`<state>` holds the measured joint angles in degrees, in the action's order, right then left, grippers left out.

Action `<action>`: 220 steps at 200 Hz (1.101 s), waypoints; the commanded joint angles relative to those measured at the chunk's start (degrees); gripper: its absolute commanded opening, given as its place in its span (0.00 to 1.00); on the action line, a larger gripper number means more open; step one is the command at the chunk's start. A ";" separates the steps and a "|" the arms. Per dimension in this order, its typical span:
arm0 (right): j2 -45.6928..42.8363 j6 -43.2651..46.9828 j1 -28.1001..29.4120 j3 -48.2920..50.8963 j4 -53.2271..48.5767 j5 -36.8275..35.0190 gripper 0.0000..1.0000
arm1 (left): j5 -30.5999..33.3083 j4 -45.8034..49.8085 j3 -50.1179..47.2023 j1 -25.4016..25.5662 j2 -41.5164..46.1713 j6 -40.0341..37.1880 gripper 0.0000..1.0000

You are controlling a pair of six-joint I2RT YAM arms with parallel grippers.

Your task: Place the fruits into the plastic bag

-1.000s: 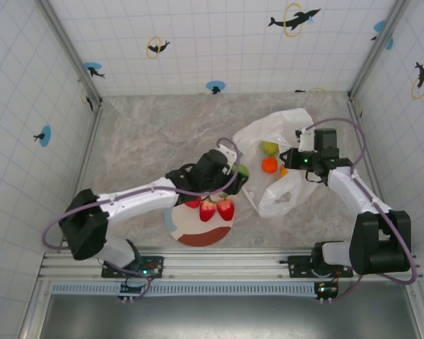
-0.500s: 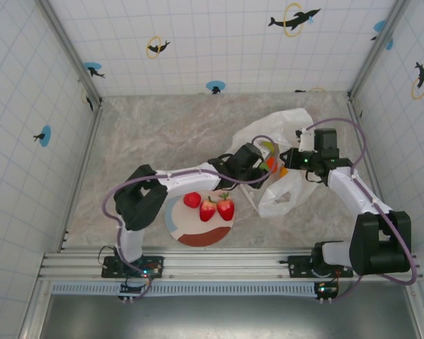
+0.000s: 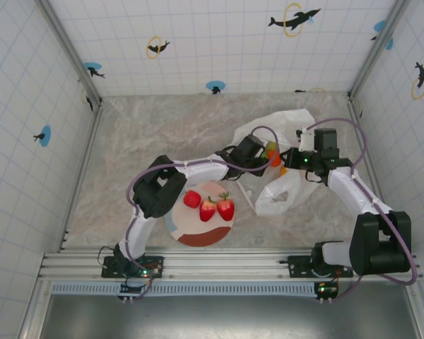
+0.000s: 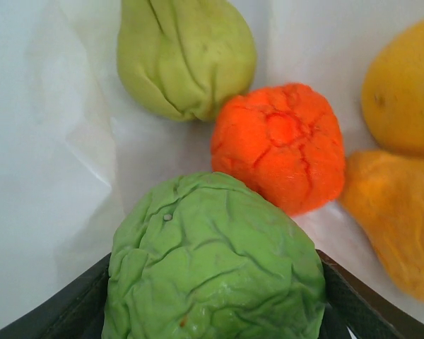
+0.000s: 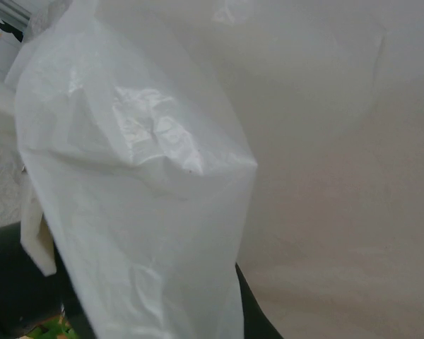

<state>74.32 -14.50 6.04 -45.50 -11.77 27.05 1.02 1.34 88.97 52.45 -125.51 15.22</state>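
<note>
Top view: the left arm is stretching rightward, with the left gripper [image 3: 263, 154] sitting at the mouth of the plastic bag [image 3: 279, 198]. The right gripper [image 3: 292, 159] is pinching the bag's edge, jaws together on the film. Three strawberries [image 3: 208, 208] are lying on the plate [image 3: 191, 236]. Marble tabletop [image 3: 162, 134], tiled walls [image 3: 198, 42].

Left wrist: the fingers [image 4: 63, 318] are clamping the green cabbage [image 4: 212, 261] inside the bag, just beside the pear [image 4: 184, 56], the orange ball [image 4: 279, 155] and two yellow-orange fruits [image 4: 403, 85].

Right wrist: crumpled bag film [image 5: 141, 176] is draping close over the lens.
</note>
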 commanded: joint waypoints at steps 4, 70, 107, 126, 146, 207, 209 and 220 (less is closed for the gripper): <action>-1.02 -0.35 0.37 -1.20 1.26 0.16 0.00 | -0.29 -2.89 1.65 -0.31 -1.79 1.40 0.68; -0.16 0.20 0.20 -0.82 1.33 0.11 0.00 | -0.36 -3.78 -1.43 -0.26 0.44 0.75 0.84; 0.03 0.40 0.11 -0.65 1.35 0.12 0.00 | -0.27 -3.91 -3.77 -0.25 4.23 0.71 0.89; -0.14 0.73 0.04 -0.56 1.00 0.03 0.00 | -0.68 -3.98 -5.54 -0.24 6.79 0.86 0.89; -0.32 0.97 -0.15 -0.40 0.87 0.02 0.00 | -1.99 -4.79 -8.69 -0.25 9.98 1.51 0.89; 0.21 1.35 -0.51 -0.77 0.43 -0.07 0.00 | -8.14 -5.73 -18.64 -0.24 21.15 3.36 0.88; 0.25 1.37 -0.55 -0.81 0.43 -0.07 0.00 | -8.38 -5.74 -18.98 -0.24 21.60 3.40 0.88; 0.38 1.41 -0.59 -0.79 0.43 -0.14 0.00 | -9.38 -5.58 -20.72 -0.24 23.68 3.54 0.88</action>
<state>74.35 -13.85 5.89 -45.50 -11.62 26.98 -4.64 -3.53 71.50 52.29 -106.50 17.41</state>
